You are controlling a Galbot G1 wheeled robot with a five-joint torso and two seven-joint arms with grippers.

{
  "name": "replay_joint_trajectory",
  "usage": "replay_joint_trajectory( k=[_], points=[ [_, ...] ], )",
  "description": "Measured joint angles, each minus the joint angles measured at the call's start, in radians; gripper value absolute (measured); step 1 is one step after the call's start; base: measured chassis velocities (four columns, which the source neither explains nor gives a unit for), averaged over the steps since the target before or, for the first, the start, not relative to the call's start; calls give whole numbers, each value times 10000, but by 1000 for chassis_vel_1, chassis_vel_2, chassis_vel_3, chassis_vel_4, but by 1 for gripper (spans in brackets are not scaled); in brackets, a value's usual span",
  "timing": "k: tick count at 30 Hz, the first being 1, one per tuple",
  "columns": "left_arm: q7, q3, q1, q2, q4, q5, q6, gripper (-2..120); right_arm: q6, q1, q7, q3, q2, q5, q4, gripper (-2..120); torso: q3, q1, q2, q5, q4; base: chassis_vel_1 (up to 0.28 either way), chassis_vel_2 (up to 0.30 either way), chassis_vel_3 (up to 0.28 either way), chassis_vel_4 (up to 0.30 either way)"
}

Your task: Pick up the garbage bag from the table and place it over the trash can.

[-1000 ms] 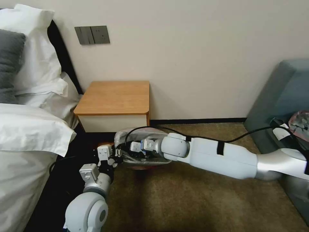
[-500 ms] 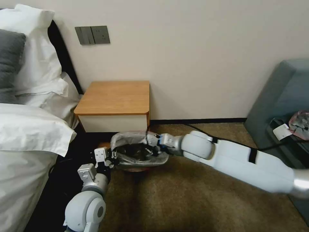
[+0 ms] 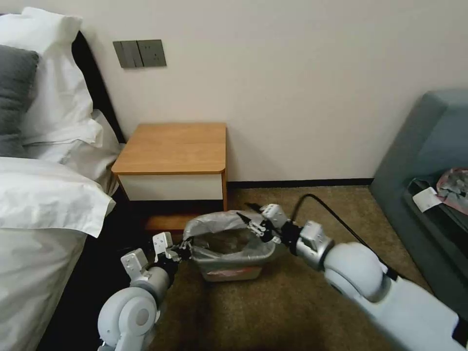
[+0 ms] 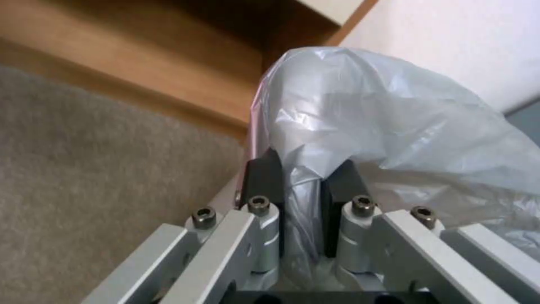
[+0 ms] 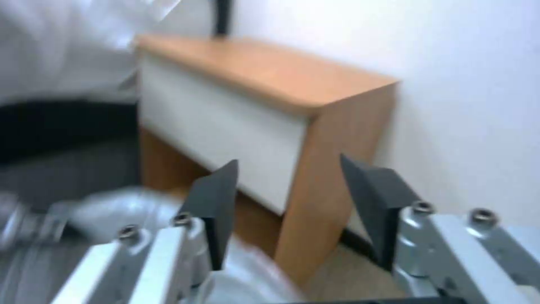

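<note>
The trash can (image 3: pixel 229 271), a small beige bin, stands on the carpet in front of the table (image 3: pixel 175 146). The garbage bag (image 3: pixel 214 222), wrinkly translucent grey, is draped over the bin's rim and bulges up at its far side. My left gripper (image 3: pixel 183 249) is at the bin's left rim. In the left wrist view this left gripper (image 4: pixel 303 181) is shut on a fold of the garbage bag (image 4: pixel 394 118). My right gripper (image 3: pixel 251 223) hovers at the bin's right rim. In the right wrist view the right gripper (image 5: pixel 290 177) is open, facing the table (image 5: pixel 264 80).
A bed with white pillows (image 3: pixel 44 195) fills the left side. A grey-blue sofa (image 3: pixel 429 146) with a small bundle (image 3: pixel 453 185) on it stands at the right. Open carpet (image 3: pixel 273 312) lies in front of the bin. A black cable (image 3: pixel 331 209) loops off my right arm.
My right arm has drawn back out of the bin to its right rim. The bin and bag have shifted a little rightward, with my left gripper following.
</note>
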Motion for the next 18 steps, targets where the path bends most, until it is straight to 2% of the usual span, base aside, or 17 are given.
replay_joint_trajectory(
  k=[1,3,5,7,9,13,17,18],
  points=[
    [0,0,0,0,0,0,0,9,0,0,0,0,0,0,0,52,0,0,0,0,0,0,0,0,0],
    [238,57,-55,53,317,193,-38,9,502,-1064,10,902,1075,-246,-82,64,0,0,0,1,-1,0,0,0,0],
    [335,111,-73,110,487,418,-67,9,670,-1761,-66,1429,1795,-268,-83,72,0,0,0,-1,-1,0,0,0,0],
    [377,117,-84,136,534,456,-71,9,725,-1993,-145,1569,2011,-291,-80,76,0,1,0,-1,-2,0,0,0,0],
    [472,133,-132,169,650,525,-71,9,994,-2425,-419,1803,2424,-525,-104,87,0,0,0,-1,-1,0,0,0,0],
    [500,172,-169,173,707,535,-73,11,1175,-2602,-658,1862,2644,-760,-204,96,0,0,0,-1,-1,0,0,0,0],
    [504,203,-215,146,767,464,-76,31,1356,-2609,-758,1839,2938,-907,-379,100,0,0,1,2,0,0,0,0,0],
    [504,203,-215,146,767,464,-76,31,1356,-2609,-758,1839,2938,-907,-379,100,0,0,1,2,0,0,0,0,0]
  ],
)
